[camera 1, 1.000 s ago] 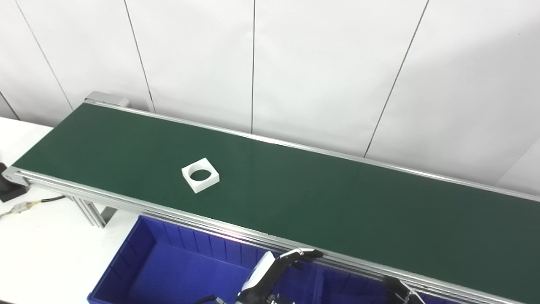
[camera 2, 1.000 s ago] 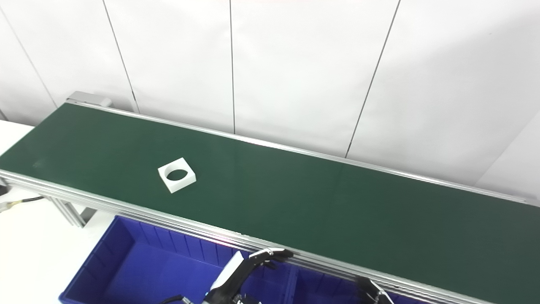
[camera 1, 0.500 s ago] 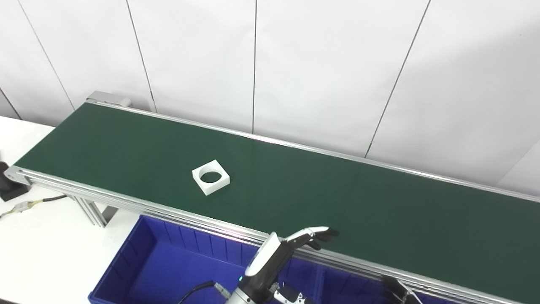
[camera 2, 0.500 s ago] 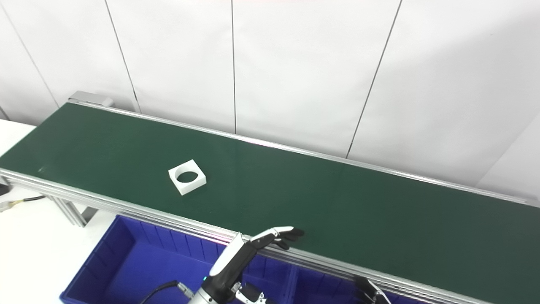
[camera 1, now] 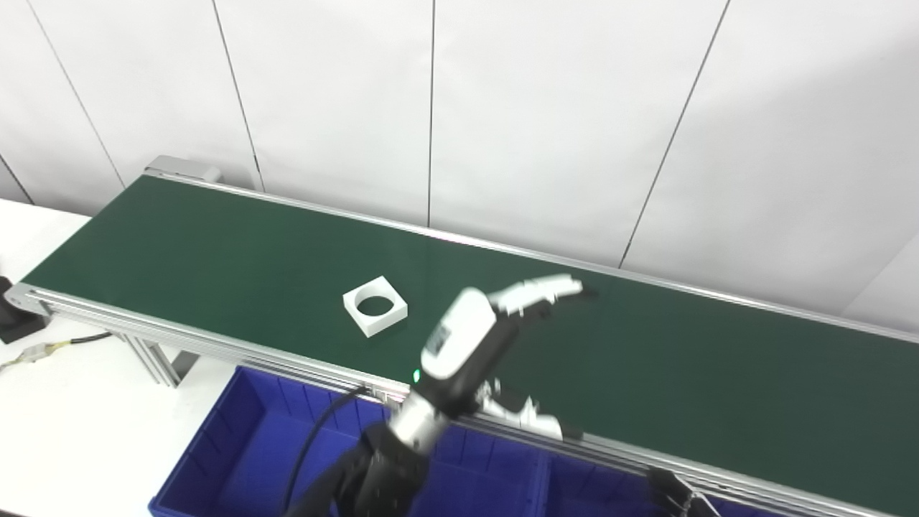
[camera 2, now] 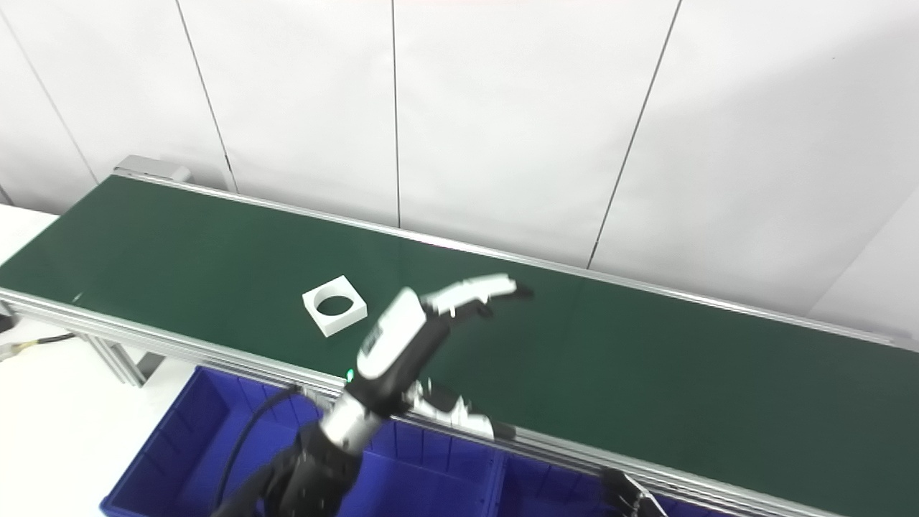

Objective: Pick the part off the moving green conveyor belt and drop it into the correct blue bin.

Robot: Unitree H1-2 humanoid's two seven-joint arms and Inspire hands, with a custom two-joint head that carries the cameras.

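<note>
A white square part with a round hole (camera 1: pixel 375 305) lies flat on the green conveyor belt (camera 1: pixel 215 251), left of centre. My left hand (camera 1: pixel 495 323) hovers above the belt just to the right of the part, open, its fingers stretched toward the far edge and its thumb hanging low over the near rail. It holds nothing. Only the dark fingertips of my right hand (camera 1: pixel 675 492) show at the bottom edge, below the belt's near rail.
Blue bins (camera 1: pixel 287 445) stand below the near rail of the belt, with a divider between two compartments. A white table (camera 1: pixel 64 409) with a cable lies at the left. A white panelled wall runs behind the belt.
My left hand has risen from below the near rail to above the belt, beside the part. The part has travelled rightward along the belt. The right hand has stayed low.
</note>
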